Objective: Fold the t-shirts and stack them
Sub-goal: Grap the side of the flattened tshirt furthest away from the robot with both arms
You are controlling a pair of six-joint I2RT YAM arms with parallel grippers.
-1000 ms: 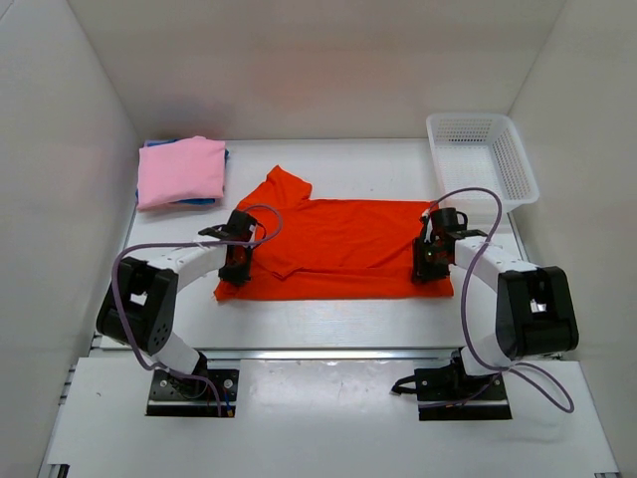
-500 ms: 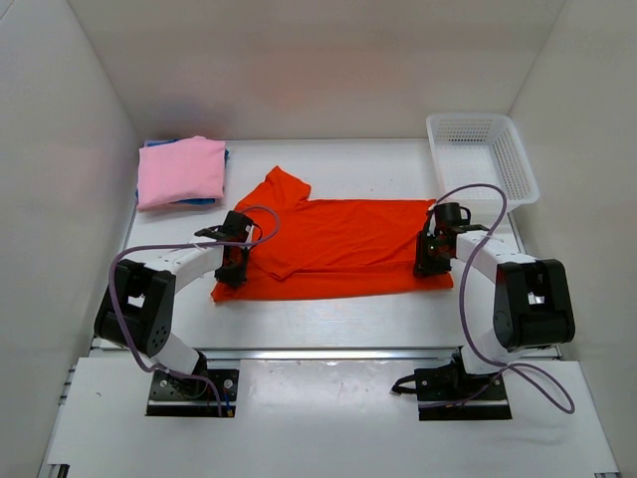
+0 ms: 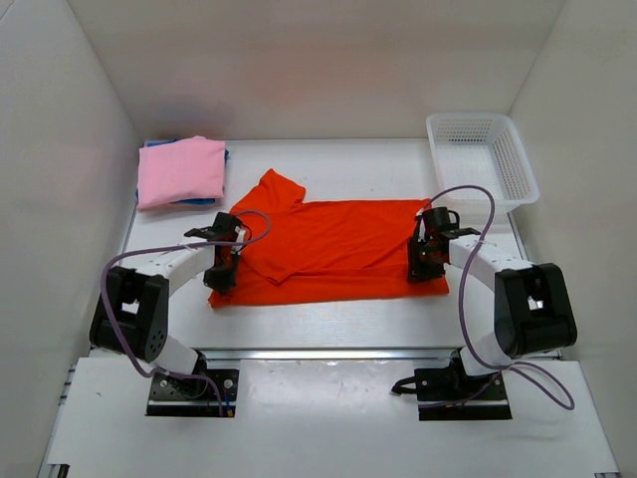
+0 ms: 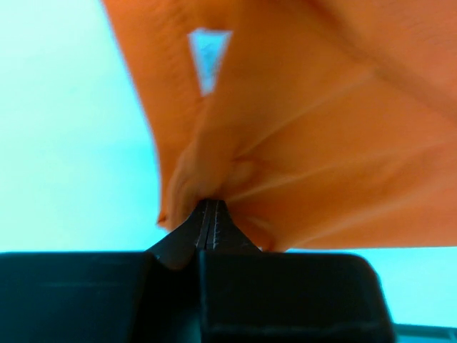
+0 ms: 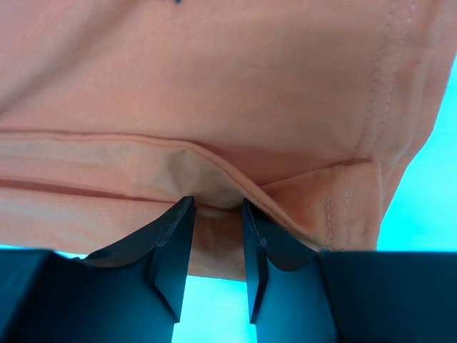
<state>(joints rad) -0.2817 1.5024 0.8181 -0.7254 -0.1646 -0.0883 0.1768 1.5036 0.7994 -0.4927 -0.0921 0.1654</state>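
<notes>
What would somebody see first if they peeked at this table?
The big orange-red t-shirt spread across the middle of the table jumps out first. The left pincer pinches its left edge and the right pincer sits at its right edge. A folded pink t-shirt lies in the far left corner.

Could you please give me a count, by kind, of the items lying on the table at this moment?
T-shirts: 3 (orange-red t-shirt spread out; pink t-shirt folded; blue t-shirt mostly hidden under the pink one)
Baskets: 1 (white mesh basket)
Total: 4
</notes>
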